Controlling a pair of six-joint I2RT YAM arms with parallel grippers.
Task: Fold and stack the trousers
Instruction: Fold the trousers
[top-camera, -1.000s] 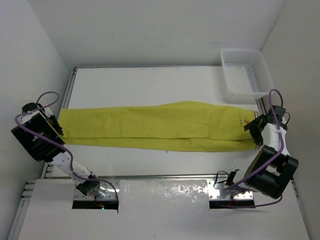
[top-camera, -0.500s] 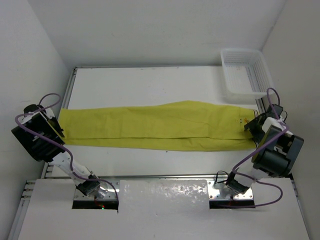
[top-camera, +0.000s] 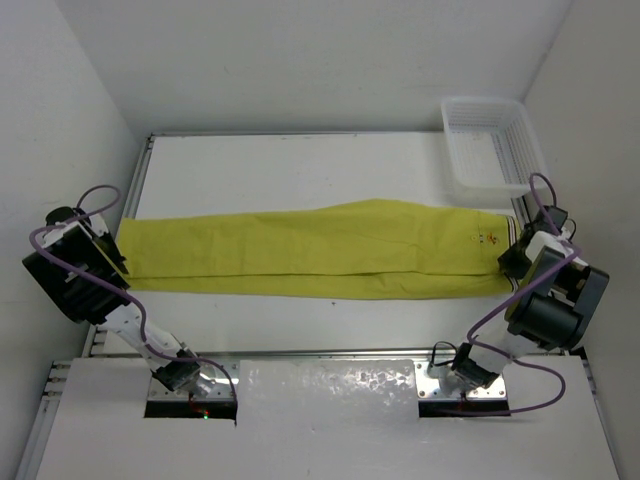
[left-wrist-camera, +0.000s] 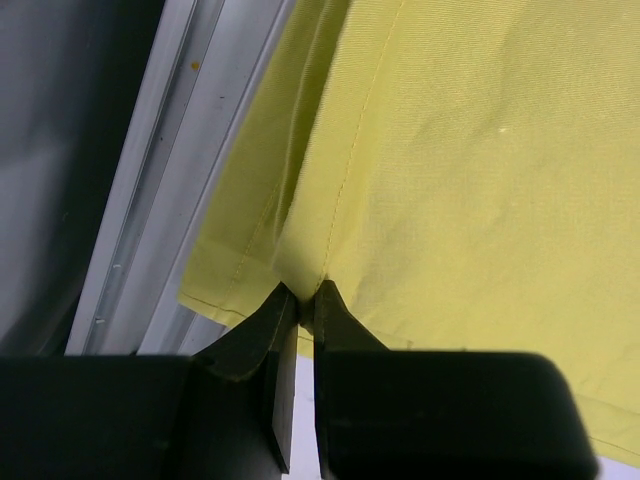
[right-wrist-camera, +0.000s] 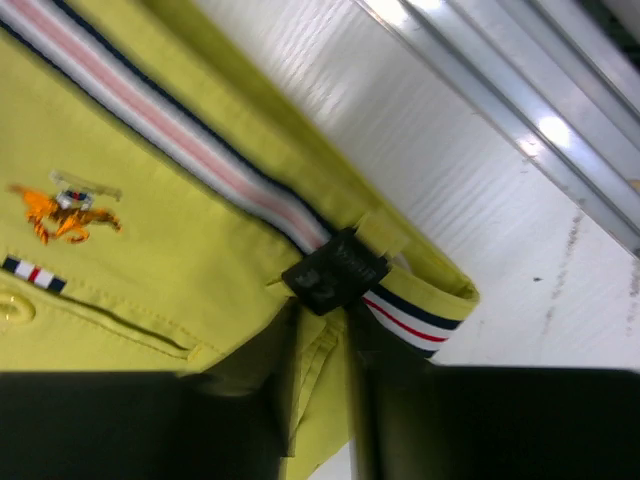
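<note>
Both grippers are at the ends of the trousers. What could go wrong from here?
The left gripper pinches only the edge of the trousers, so the cloth may slip out on lifting. The right gripper is still partly open at the waistband near its corner; perhaps not all layers will be caught. The basket stands close to it and could be bumped.

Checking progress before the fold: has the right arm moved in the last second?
Yes: the right arm swung away from its base plate, toward the white basket.
</note>
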